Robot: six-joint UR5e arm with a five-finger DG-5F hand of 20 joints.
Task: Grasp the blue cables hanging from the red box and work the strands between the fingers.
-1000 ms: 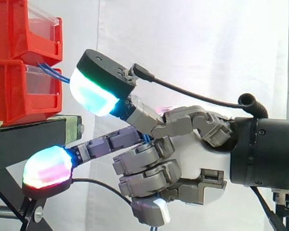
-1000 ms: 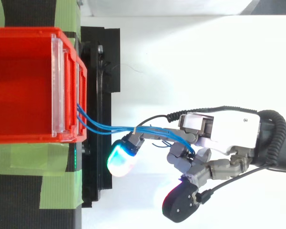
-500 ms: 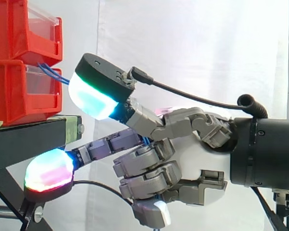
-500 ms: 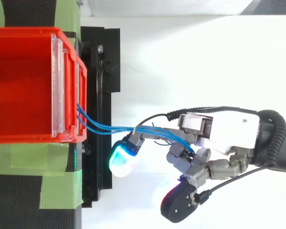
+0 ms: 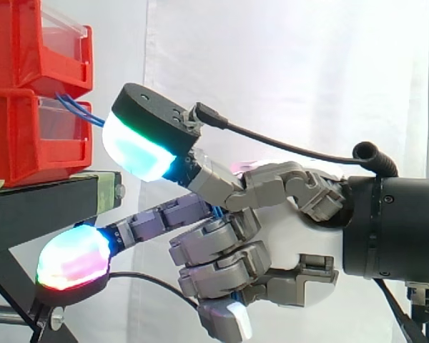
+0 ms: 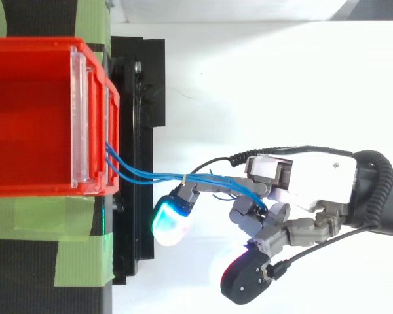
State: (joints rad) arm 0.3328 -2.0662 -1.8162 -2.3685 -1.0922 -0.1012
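Thin blue cables (image 6: 157, 175) run from the front of the red box (image 6: 33, 114) rightward into my hand (image 6: 314, 183). In the side view the cables (image 5: 82, 111) leave the box front (image 5: 36, 136) between the two stacked bins. My hand (image 5: 286, 229) sits right of the stand, its lower fingers curled round the strands near the palm. Two fingers stretch out toward the box, one glowing pad (image 5: 136, 146) above and one (image 5: 71, 257) below. From above, a cyan pad (image 6: 170, 219) lies just under the cable run.
The black stand (image 6: 141, 157) with green tape (image 6: 52, 258) carries the red bins at the left. A white curtain hangs behind, and white floor spreads to the right of the stand.
The lower outstretched finger has dipped slightly and its pad has moved a little lower; the upper pad has edged down. The cables stay held.
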